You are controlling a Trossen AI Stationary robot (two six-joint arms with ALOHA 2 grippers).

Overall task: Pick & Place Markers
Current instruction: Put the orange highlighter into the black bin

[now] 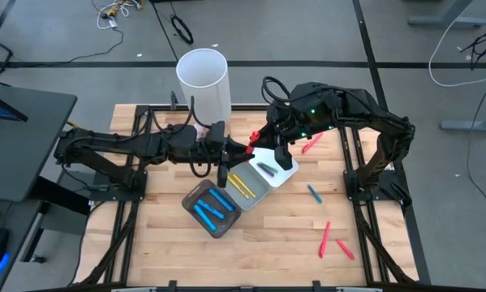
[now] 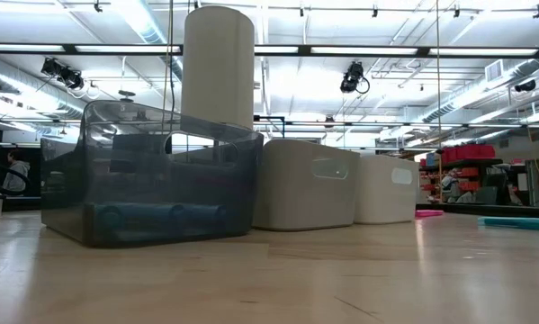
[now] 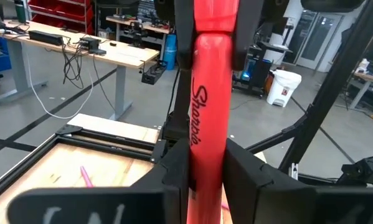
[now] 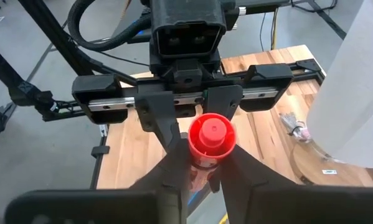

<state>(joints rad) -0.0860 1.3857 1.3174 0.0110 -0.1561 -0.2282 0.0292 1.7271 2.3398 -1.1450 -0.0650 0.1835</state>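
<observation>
Pinching one red marker (image 3: 208, 106), left gripper (image 1: 241, 151) fingers and, seemingly, right gripper (image 1: 259, 143) fingers meet above the trays (image 1: 212, 208).

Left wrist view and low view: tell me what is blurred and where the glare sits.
Left wrist view: the red marker fills the centre, its lettering readable, its top soft; the room behind is sharp. Low view: bright ceiling lights glare on both sides of the white cylinder; the near tabletop is blurred.

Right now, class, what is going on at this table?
The two robot arms meet above the trays, passing a red marker between them. The left hand and the right hand are both shut on it. Blue markers lie in the dark tray and yellow ones in the grey tray. Others lie loose on the table.
</observation>
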